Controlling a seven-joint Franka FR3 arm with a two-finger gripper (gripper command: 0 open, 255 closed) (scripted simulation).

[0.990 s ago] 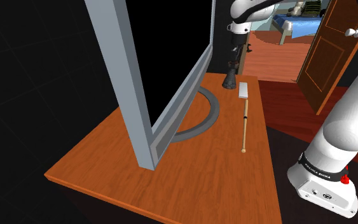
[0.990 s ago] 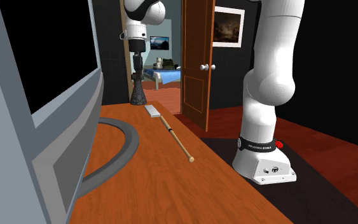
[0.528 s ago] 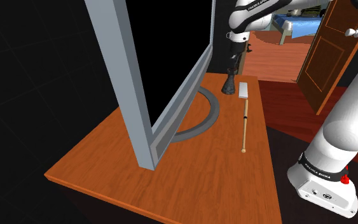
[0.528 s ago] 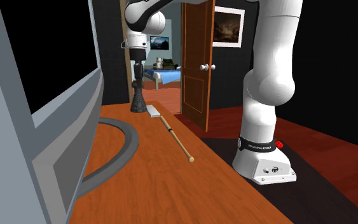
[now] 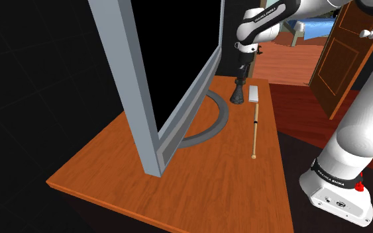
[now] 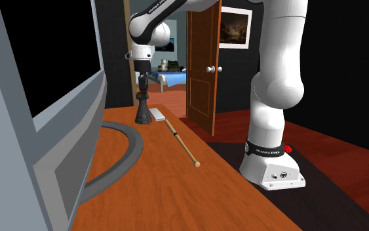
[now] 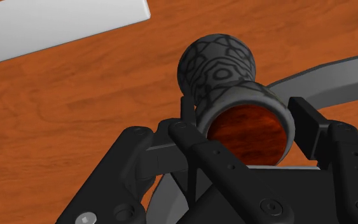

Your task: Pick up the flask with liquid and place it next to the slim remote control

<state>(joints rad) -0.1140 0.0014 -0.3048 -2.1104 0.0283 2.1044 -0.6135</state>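
Observation:
A dark patterned flask (image 5: 238, 93) (image 6: 142, 111) stands upright, its neck clasped by my black gripper (image 5: 244, 66) (image 6: 142, 84), which is shut on it. Its wide base is just beside the slim white remote (image 5: 254, 94) (image 6: 157, 116), on the side toward the screen. I cannot tell whether the base touches the wooden table (image 5: 178, 192). In the wrist view the flask's round mouth (image 7: 246, 127) shows reddish-brown liquid between my fingers (image 7: 308, 118), with the remote (image 7: 56, 22) lying beyond it.
A thin wooden stick (image 5: 255, 132) (image 6: 184, 143) lies in line with the remote toward the near edge. A big grey-framed screen (image 5: 171, 59) on a ring-shaped foot (image 5: 211, 126) takes up one side of the table. A brown door (image 6: 202, 65) stands open past the far edge.
My gripper has come down and nearer with the flask. The flask now sits lower, alongside the remote rather than behind its far end.

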